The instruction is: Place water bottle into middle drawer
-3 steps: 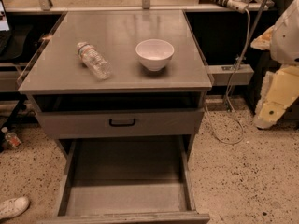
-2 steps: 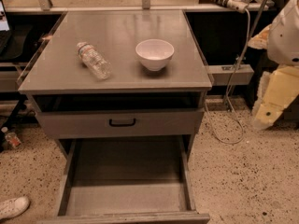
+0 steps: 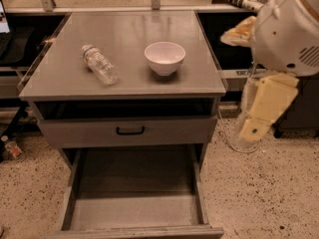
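On the tabletop [image 3: 134, 29], water bottle [image 3: 99, 63] lies sideways, left of the bowl [image 3: 165, 57]; middle drawer [image 3: 134, 183] pulled out below; gripper [image 3: 255, 129] hangs off right, spread open.

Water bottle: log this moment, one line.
water bottle: lying on cabinet | middle drawer: open, empty | gripper: right of cabinet

The setting is a robot test lab or workshop: a plain grey metal cabinet [image 3: 124, 132] stands on a speckled hard floor [image 3: 264, 198], with dark shelving [image 3: 233, 54] behind it. The robot's white arm [image 3: 286, 31] occupies the right side. Its gripper [image 3: 253, 129] hangs beside the cabinet, above the floor.
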`<state>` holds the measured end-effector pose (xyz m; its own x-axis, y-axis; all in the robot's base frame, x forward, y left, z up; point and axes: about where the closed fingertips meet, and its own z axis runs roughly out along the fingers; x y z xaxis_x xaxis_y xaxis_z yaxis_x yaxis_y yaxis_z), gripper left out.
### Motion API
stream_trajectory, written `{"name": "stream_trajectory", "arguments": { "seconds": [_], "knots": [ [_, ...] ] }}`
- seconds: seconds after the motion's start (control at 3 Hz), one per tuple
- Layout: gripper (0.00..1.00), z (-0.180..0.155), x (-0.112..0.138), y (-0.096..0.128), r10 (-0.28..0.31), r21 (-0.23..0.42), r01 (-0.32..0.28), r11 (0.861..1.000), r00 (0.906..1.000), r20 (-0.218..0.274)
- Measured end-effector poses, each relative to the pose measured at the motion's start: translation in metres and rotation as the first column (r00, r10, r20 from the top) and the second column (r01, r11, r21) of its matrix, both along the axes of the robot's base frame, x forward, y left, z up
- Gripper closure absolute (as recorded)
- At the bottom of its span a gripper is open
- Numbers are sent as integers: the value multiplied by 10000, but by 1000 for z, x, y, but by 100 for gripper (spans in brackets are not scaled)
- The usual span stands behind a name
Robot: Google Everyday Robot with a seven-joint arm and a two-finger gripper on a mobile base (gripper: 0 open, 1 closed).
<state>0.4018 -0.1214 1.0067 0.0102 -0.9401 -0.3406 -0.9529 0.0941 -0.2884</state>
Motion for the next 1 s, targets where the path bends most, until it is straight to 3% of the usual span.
{"name": "stream_trajectory", "arguments": {
  "seconds": [0.33,0.67,1.0],
  "knots": [
    [0,6,-3,7,147,145,-148,9998,9998,94],
    [0,4,9,11,-226,171,227,9996,9997,-85],
    [0,0,54,20,-991,107,994,9950,9948,-253]
  ]
}}
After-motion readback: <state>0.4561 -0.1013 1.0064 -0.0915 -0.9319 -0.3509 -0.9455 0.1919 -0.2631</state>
